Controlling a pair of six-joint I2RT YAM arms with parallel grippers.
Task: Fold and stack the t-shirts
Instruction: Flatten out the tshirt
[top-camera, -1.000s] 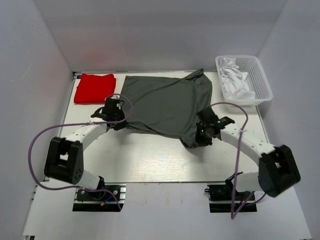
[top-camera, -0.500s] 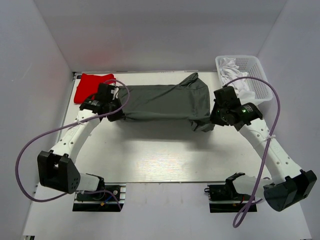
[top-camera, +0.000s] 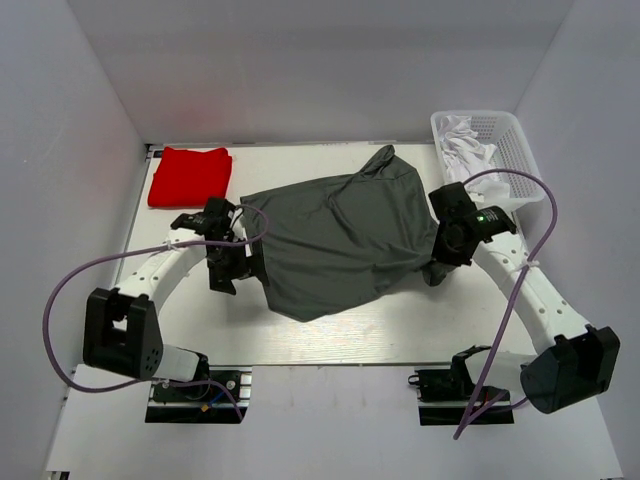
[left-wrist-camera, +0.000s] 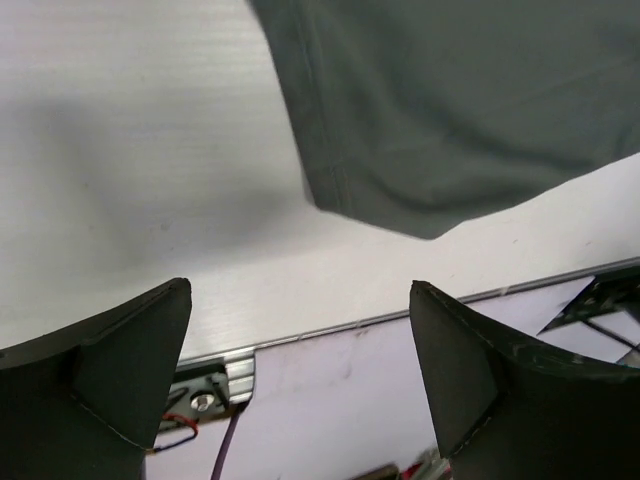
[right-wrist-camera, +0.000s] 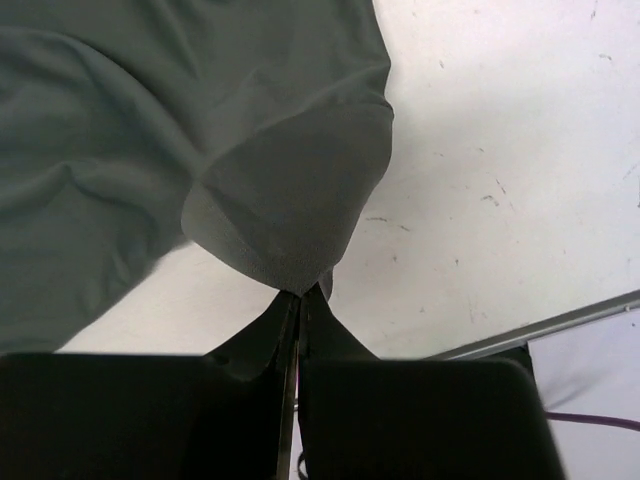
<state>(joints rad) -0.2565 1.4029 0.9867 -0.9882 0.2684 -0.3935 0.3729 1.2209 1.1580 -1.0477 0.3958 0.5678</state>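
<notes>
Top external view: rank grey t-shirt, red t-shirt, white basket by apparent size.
1. grey t-shirt: spread out, clearly largest.
2. white basket.
3. red t-shirt: folded, clearly smaller than the basket, so that gap is wide.

The grey t-shirt (top-camera: 340, 235) is plain charcoal, the red t-shirt (top-camera: 190, 177) bright, the basket (top-camera: 524, 160) white.

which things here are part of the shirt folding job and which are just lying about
Part of the job:
- grey t-shirt, loosely spread in the middle
- red t-shirt, folded, far left

Just lying about:
- white basket, far right
- white cloth, crumpled inside it
</notes>
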